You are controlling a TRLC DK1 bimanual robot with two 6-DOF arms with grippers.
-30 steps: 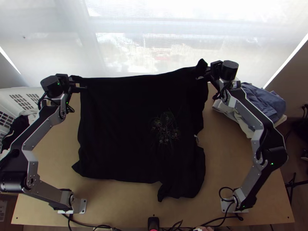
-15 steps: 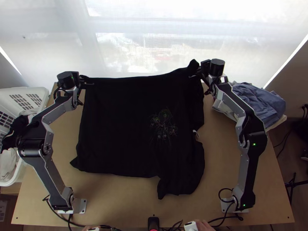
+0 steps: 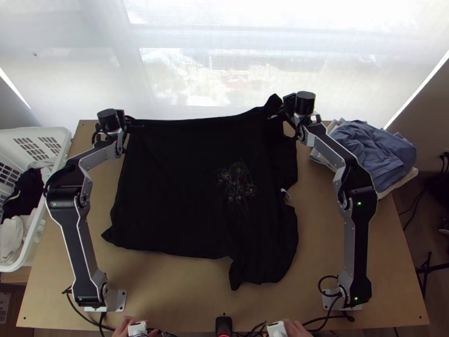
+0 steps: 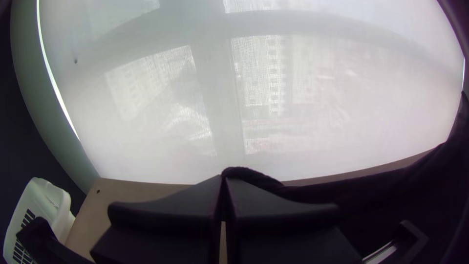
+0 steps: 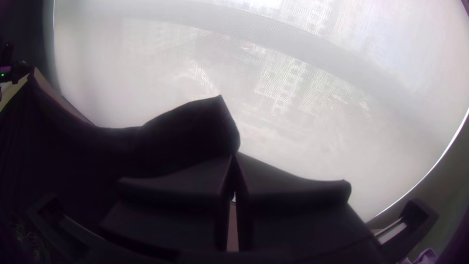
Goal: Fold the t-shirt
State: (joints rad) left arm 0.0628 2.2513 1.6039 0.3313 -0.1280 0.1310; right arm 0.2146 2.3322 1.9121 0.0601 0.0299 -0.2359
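1. My left gripper point(image 3: 138, 125) had its two flat fingers closed on the black t-shirt point(image 3: 174, 185), pinching it at the far left corner. In the left wrist view, a rounded bit of cloth rose just past the fingertips.
2. My right gripper point(image 3: 273, 117) was narrowed onto the same shirt near its far right end; there a short flap of fabric stood up beyond my fingertips.
3. The shirt lay spread over the middle of the light wooden table point(image 3: 168, 286), between my two arms, its far edge running from one gripper to the other and rising toward the right one. How much of it was off the wood, I couldn't tell.
4. Its near left corner poked outward, its right side was uneven and rumpled, and a narrow part at the near right reached closest to me.
5. For markings, I had a fine, pale print point(image 3: 237, 182) of thin lines and small round shapes right of the shirt's middle, and a small white tag point(image 3: 285, 194) at its right edge, too small to make out.
6. To my left stood a white basket point(image 3: 53, 133) with dark and white garments inside; to my right, blue cloth point(image 3: 373, 151) lay on paler cloth.
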